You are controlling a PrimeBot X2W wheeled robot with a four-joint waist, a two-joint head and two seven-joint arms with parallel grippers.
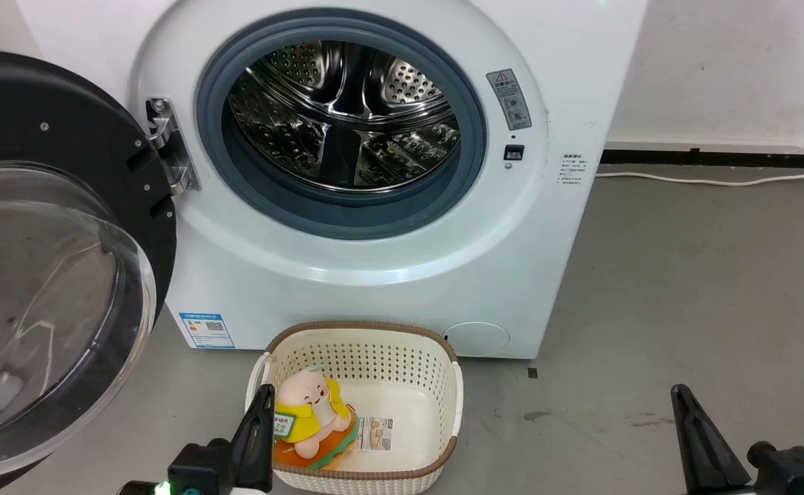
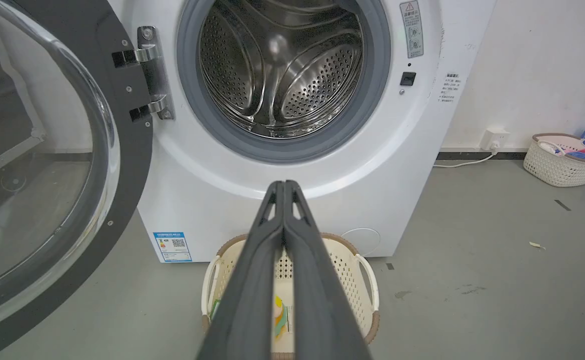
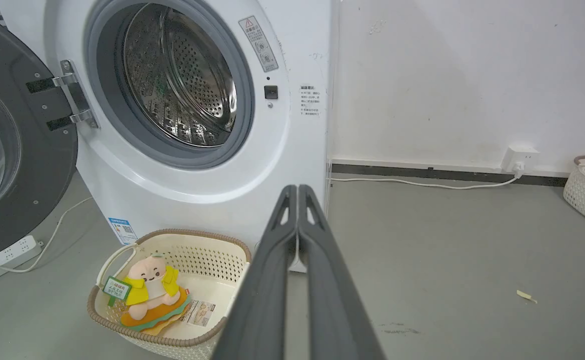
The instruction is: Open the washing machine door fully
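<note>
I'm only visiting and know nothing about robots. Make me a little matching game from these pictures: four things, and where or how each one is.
Things:
1 door
2 drum
3 soft toy
4 left end effector

States:
A shut, holding nothing
B swung wide open
C in the cream basket
D shiny steel with holes

Pairs: 1-B, 2-D, 3-C, 4-A

Washing machine door [image 1: 51,254]: black rim w/ clear bulging glass, swung wide open to left on metal hinge. White washing machine [image 1: 374,275] on floor, steel drum exposed.
</note>
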